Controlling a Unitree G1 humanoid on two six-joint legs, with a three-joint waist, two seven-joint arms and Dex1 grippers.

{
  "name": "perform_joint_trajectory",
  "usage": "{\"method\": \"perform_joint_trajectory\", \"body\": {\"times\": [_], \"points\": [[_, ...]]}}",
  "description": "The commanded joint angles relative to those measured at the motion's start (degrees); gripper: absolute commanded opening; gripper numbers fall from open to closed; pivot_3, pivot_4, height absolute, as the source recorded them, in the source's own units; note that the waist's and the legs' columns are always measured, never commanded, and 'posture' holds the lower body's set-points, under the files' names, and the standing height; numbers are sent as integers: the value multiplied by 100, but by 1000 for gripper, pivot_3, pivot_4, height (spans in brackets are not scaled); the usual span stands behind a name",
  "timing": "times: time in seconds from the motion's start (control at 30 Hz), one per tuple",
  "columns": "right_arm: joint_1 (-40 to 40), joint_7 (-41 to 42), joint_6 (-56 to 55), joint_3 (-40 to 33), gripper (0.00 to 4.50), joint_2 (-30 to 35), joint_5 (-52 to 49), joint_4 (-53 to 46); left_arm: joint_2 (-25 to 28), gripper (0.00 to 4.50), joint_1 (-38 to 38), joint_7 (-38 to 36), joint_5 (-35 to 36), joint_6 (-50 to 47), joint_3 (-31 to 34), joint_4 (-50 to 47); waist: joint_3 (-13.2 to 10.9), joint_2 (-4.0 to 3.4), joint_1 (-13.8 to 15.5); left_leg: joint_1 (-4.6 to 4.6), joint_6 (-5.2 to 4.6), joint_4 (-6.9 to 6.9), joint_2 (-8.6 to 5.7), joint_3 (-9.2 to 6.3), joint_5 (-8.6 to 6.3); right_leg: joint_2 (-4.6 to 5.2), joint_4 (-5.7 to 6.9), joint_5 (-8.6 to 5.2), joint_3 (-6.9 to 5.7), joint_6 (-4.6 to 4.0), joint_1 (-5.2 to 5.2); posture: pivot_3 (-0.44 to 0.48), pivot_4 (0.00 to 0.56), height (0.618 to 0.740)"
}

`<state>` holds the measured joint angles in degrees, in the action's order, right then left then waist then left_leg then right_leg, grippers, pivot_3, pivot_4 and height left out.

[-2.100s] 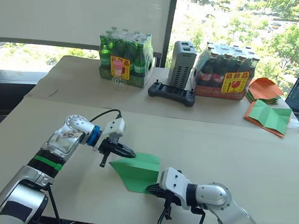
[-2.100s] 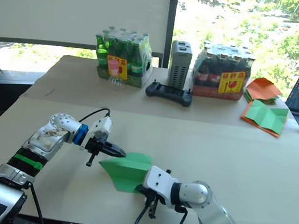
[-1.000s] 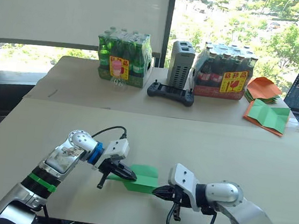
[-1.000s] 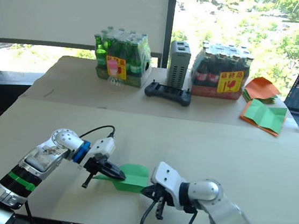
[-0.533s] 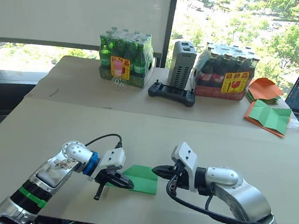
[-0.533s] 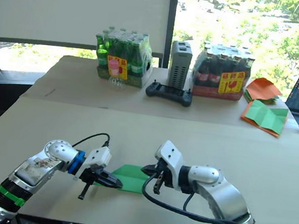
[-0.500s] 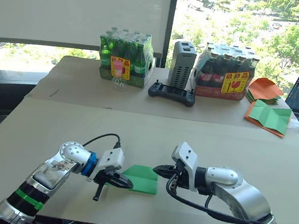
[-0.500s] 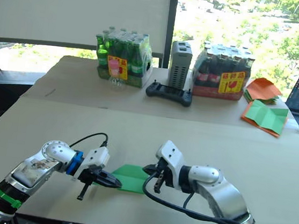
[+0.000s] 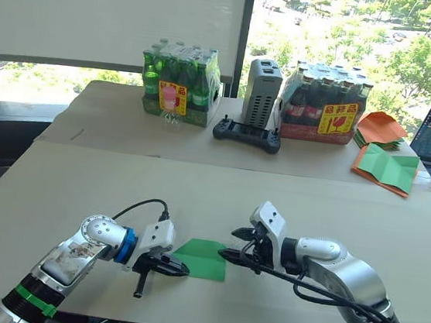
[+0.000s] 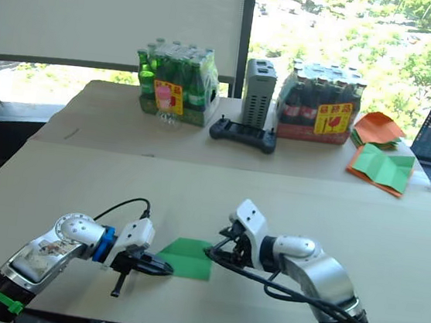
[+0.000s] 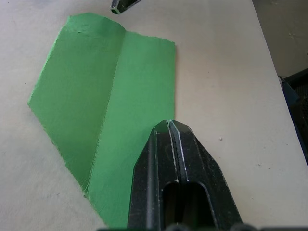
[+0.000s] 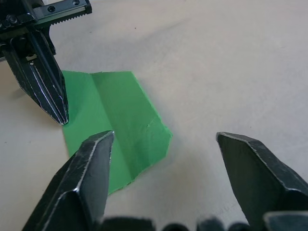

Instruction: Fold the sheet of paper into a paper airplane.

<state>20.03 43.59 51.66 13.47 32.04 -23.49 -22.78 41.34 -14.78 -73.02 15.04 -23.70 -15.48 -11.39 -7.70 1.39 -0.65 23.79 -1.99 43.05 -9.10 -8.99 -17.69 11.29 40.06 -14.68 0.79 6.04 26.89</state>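
We found the thin bright green sheet of paper (image 9: 201, 258) flat on the pale wooden table (image 9: 334, 214) near its front edge, folded into layers but no dart yet. Our left gripper (image 11: 168, 126) pressed it, clenched; our right gripper (image 12: 163, 144) hovered spread. The wrist views revealed the crease.

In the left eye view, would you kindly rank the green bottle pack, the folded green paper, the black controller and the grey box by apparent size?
1. Green bottle pack
2. Grey box
3. Black controller and folded green paper: these look alike, and the paper lies nearer the camera, so I won't rank them.
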Motion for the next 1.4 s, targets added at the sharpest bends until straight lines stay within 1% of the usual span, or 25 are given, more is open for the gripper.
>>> {"method": "perform_joint_trajectory", "body": {"times": [0.03, 0.2, 0.37, 0.47, 0.6, 0.63, 0.73, 0.97, 1.07, 1.17, 1.3, 1.4], "points": [[85, 57, 79, 2, 3631, -91, -165, 4, 87, 0, 8, 28, -65, 120, -21, -80, 0, 0, -4, 0, 0, 0, 0, 0, 0, 0, 0, 0, 0, 0, 0, 0, 150, 675], [48, 62, 260, -24, 3631, -324, -355, 141, 85, 0, -39, 5, -56, 122, -23, -73, 0, 0, -3, 0, 0, 0, 1, 0, 0, -1, 0, 0, 0, 0, 0, 0, 150, 675], [45, 79, 347, -28, 3631, -364, -455, 218, 86, 0, -64, 1, -34, 117, -6, -75, 0, 0, -2, 0, 0, 0, -1, 0, 0, 0, 1, 0, 0, 0, 0, 0, 150, 675], [49, 103, 384, -73, 2872, -393, -528, 280, 90, 0, -86, 0, -43, 135, -8, -51, 0, -1, -6, -1, 0, 0, 0, 0, 0, -1, 1, 0, 0, 0, 0, 0, 150, 675], [74, 69, 421, -129, 1419, -428, -632, 334, 100, 0, -94, 3, -42, 138, 0, -52, 0, -1, -5, -1, 0, 0, 0, 0, 0, 0, 1, 0, 0, 0, 0, 0, 150, 675], [79, 53, 429, -144, 1156, -440, -658, 344, 103, 0, -94, 2, -33, 129, 6, -56, 0, -1, -4, -1, 0, 0, 0, 0, 0, 0, 1, 0, 0, 0, 0, 0, 150, 675], [75, 47, 418, -154, 44, -452, -668, 342, 110, 0, -96, 6, -35, 130, 10, -60, 0, -1, -5, -1, 0, 0, 0, 0, 0, 0, 1, 0, 0, 0, 0, 0, 150, 675], [-18, 123, 170, -190, 11, -454, -669, 149, 146, 0, -70, -6, -21, 120, 16, -90, 0, -1, -5, -1, 0, 0, 0, 0, 0, -1, 1, 0, 0, 0, 0, 0, 150, 675], [-258, 372, -672, 9, 11, -245, -334, -238, 171, 0, -58, -9, -16, 112, 20, -103, 0, -1, -2, -1, 0, 0, 0, 0, 0, -1, 1, 0, 0, 0, 1, 0, 150, 675], [-571, 589, -1769, 273, 11, -32, 180, -514, 200, 0, -57, -19, 0, 103, 21, -109, 0, -1, -3, -1, 0, 0, -1, 0, 0, -1, 0, 0, -1, 0, 0, 0, 150, 675], [-858, 731, -3443, 782, 11, 270, 1243, -255, 226, 0, -73, -36, 14, 109, 17, -95, 0, -1, -9, -4, 0, 0, 1, 4, 0, -3, 2, 0, 0, 0, 1, 0, 150, 675], [-900, 718, -4424, 966, 11, 333, 1797, 66, 232, 0, -102, -52, 13, 115, 11, -63, 0, -1, -10, -4, 0, 0, 1, 6, 0, -5, 3, 0, 1, 0, 1, 0, 150, 675]]}}
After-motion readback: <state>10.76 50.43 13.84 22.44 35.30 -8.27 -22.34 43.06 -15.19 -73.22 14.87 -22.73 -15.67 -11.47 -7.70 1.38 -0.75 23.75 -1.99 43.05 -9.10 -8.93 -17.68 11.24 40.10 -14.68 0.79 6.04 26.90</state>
